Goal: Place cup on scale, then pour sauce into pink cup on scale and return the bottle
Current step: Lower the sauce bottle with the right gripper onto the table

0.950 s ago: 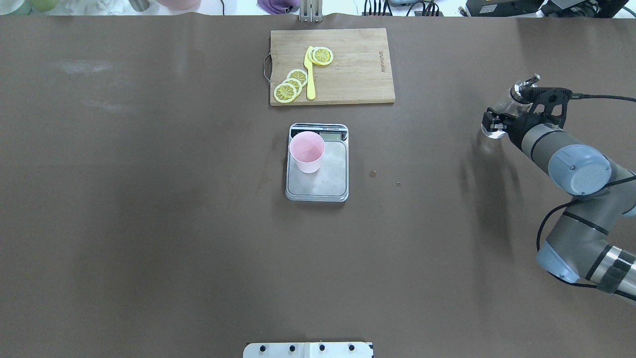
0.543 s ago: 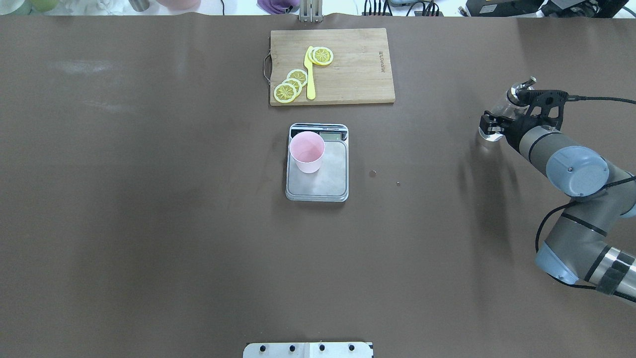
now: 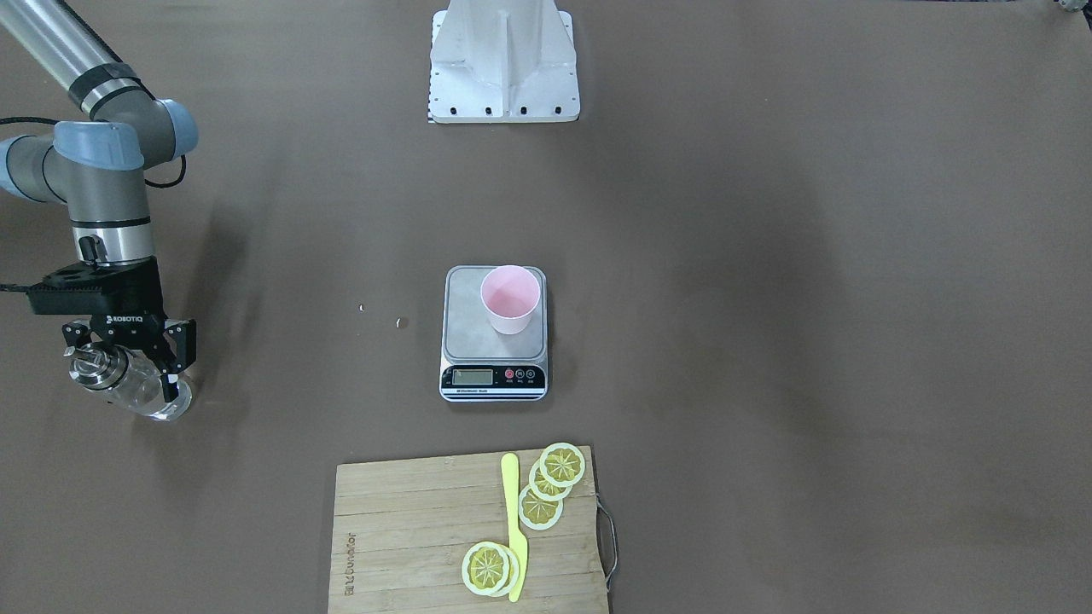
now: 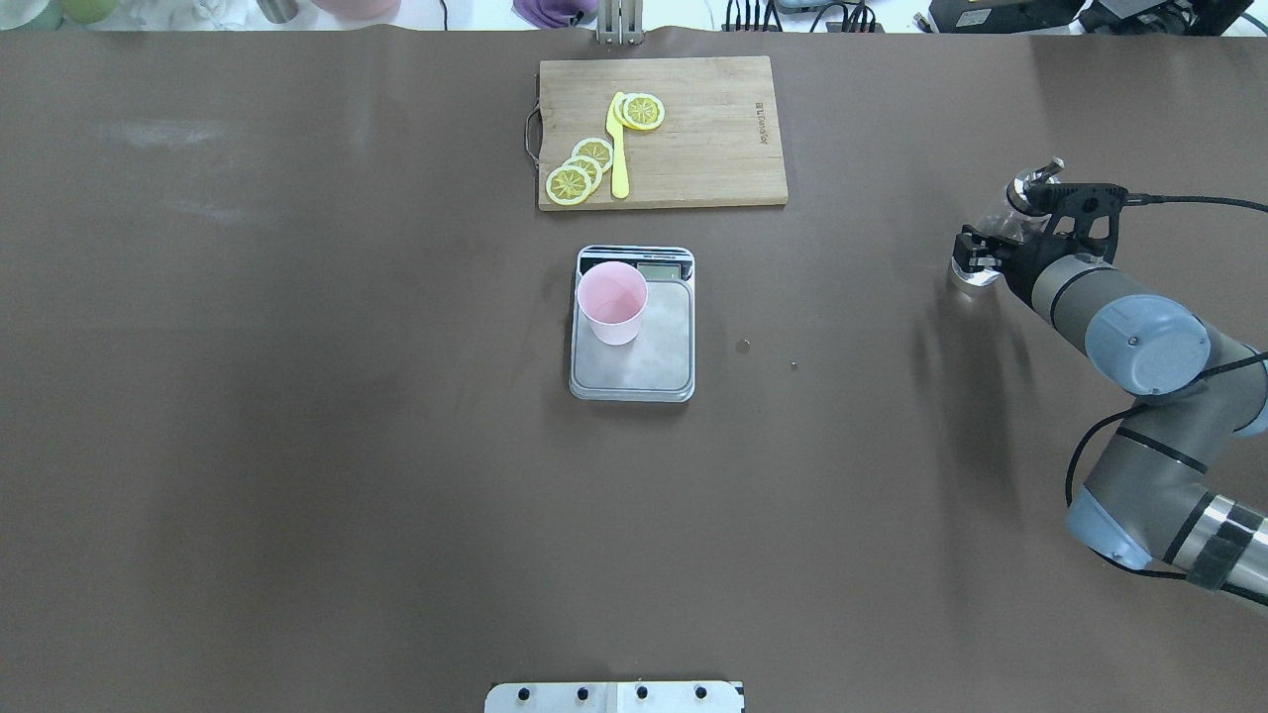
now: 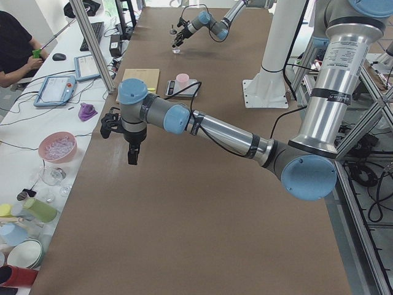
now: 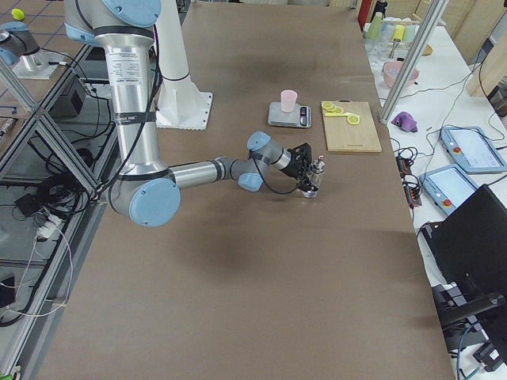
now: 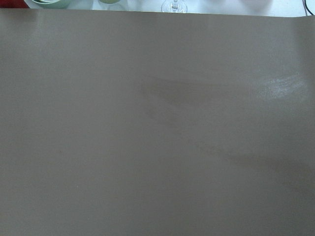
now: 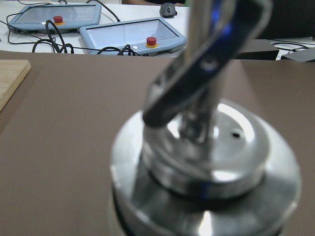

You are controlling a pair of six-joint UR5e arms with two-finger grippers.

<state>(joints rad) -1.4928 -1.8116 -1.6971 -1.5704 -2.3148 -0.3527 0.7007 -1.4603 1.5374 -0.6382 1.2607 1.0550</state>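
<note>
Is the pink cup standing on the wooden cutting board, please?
No, the cup stands on the silver platform of the scale, apart from the cutting board beyond it.

The table (image 4: 297, 446) has a plain dull-brown cover. The cup (image 4: 612, 302) is pale pink and unpatterned. The scale (image 4: 662, 347) has a brushed silver platform and a black front strip with a grey display and a red button. The bottle (image 3: 152, 397) is clear glass with a shiny silver cap. The cutting board (image 4: 703, 139) is light wood with streaky grain. The lemon slices (image 4: 570, 184) are yellow with pale rims, and the knife (image 4: 620, 173) is plain yellow. The right claw (image 3: 124, 362) is black with white lettering. The right arm (image 4: 1149, 342) is grey with pale blue joint caps.
</note>
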